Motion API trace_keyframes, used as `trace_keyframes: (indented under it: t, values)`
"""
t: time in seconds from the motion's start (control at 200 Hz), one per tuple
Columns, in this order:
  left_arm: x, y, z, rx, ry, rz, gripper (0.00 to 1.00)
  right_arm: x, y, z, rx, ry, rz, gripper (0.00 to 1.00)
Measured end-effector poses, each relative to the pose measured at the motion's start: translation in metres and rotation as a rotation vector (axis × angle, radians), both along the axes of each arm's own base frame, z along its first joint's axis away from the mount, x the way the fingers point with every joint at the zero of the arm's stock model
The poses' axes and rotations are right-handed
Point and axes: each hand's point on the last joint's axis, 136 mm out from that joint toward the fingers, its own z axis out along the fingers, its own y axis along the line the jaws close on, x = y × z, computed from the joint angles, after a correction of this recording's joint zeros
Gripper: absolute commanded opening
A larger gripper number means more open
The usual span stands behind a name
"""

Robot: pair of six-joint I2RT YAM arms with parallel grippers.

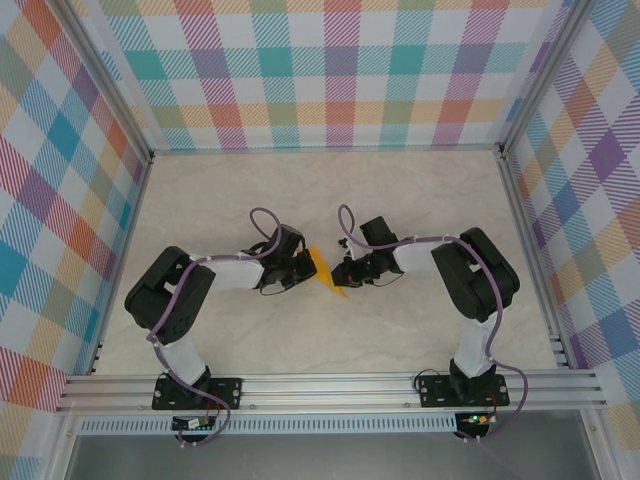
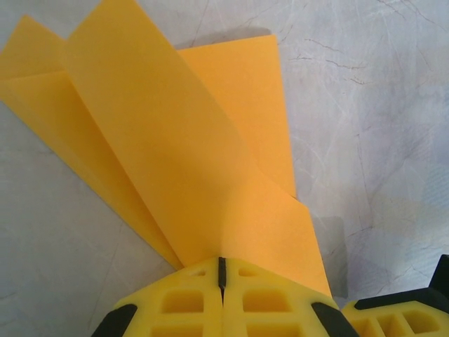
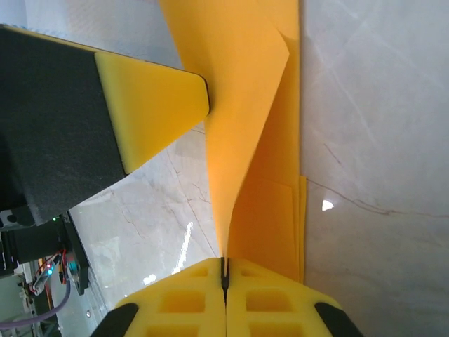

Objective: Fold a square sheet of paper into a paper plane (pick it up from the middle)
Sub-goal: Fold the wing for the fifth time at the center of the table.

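Orange-yellow sheet of paper [image 1: 324,266], partly folded, pinched from two sides by both grippers.

Top view: the left gripper [image 1: 305,268] meets the sheet from its left and the right gripper [image 1: 347,272] from its right. The sheet spans the gap between them over the pale marbled table [image 1: 420,200], and one pointed corner juts out of that gap. Left wrist view: the left gripper's yellow fingertips [image 2: 182,302] are pressed together on the sheet's nearest corner, and layered flaps fan away from them. A corner of the right gripper's finger shows just right of the sheet. Right wrist view: the right gripper's jaws are likewise clamped on a raised fold that stands on edge, with flatter layers beside it. The left gripper's yellow-and-black finger reaches the sheet's left side.
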Motion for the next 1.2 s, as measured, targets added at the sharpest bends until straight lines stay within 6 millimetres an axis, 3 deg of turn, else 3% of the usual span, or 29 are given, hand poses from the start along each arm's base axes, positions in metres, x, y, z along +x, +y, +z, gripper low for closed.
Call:
trace_keyframes:
  t: [0.155, 0.4, 0.595, 1.2]
  values:
    - [0.0, 0.001, 0.004, -0.005, -0.006, -0.011, 0.11, 0.0, 0.003, 0.002, 0.031, 0.011, -0.003, 0.0]
    - [-0.006, -0.004, 0.032, -0.088, -0.083, -0.057, 0.14, 0.0, 0.006, -0.003, 0.069, 0.07, -0.032, 0.0]
    - [-0.017, -0.006, 0.025, -0.121, -0.068, -0.088, 0.14, 0.003, 0.005, -0.006, 0.082, 0.106, -0.056, 0.0]
    - [-0.018, -0.014, 0.005, -0.138, -0.037, -0.114, 0.11, 0.005, 0.001, -0.006, 0.108, 0.181, -0.094, 0.0]
